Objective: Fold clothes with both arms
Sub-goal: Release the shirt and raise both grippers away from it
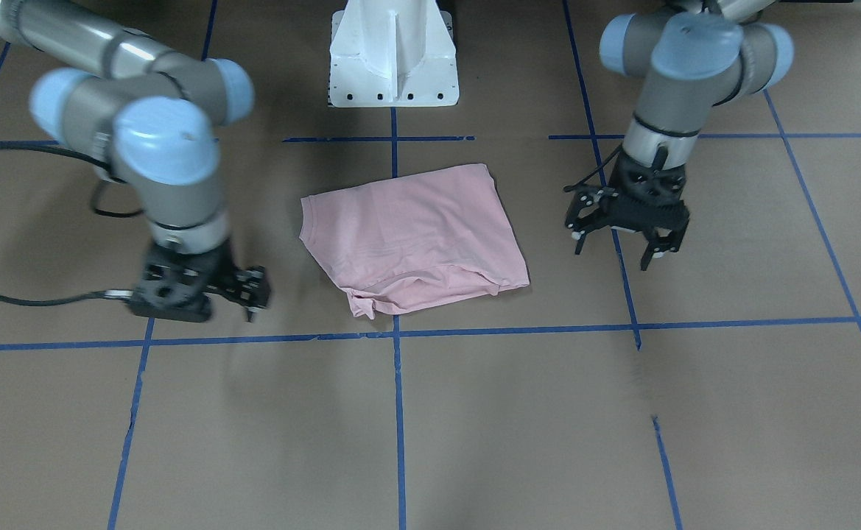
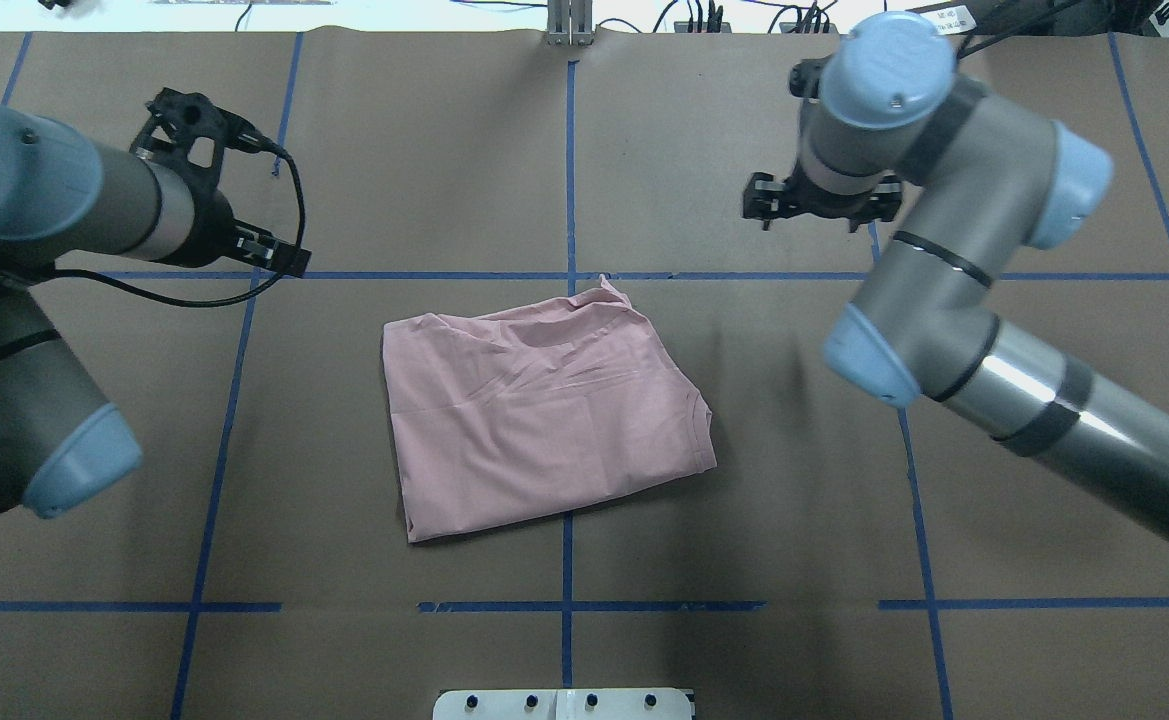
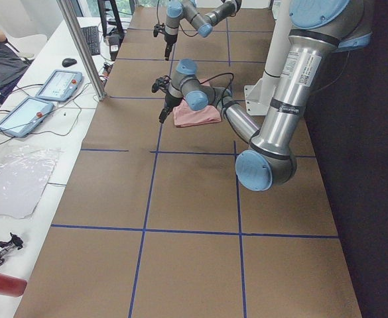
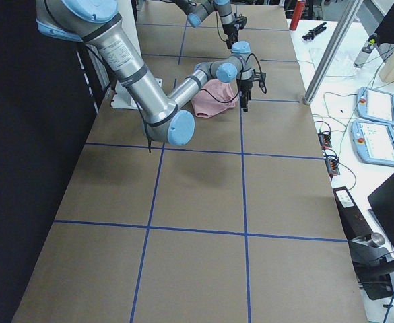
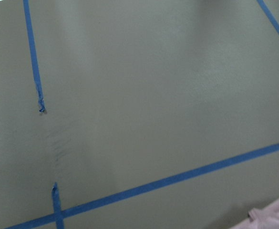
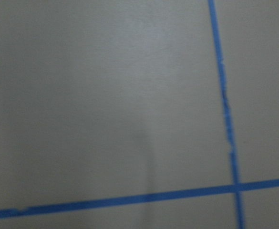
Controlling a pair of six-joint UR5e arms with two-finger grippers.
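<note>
1. On my feed the pale pink T-shirt (image 1: 412, 235) lies folded into a rough rectangle in the middle of the table (image 1: 732, 412), on brown paper marked with a grid of blue tape (image 1: 398, 412). It straddles the centre tape line in front of the white pedestal base (image 1: 393, 59). Only plain pink fabric faces up, and 1 small flap pokes out at the corner on the operators' side.
2. The left gripper (image 1: 616, 246) hangs well above the table on the shirt's left side, close to it but not touching. Its 2 fingers point down and stand wide apart, with nothing between them.
3. The right gripper (image 2: 812, 205) sits on the opposite side, also clear of the cloth and nearer the operators' edge. From overhead its fingers look spread and empty, though the front view of it is blurred.
4. The left wrist camera catches a sliver of pink at its bottom right corner, with paper and tape elsewhere.
5. The right wrist camera gives me only paper and 2 crossing tape lines.
</note>
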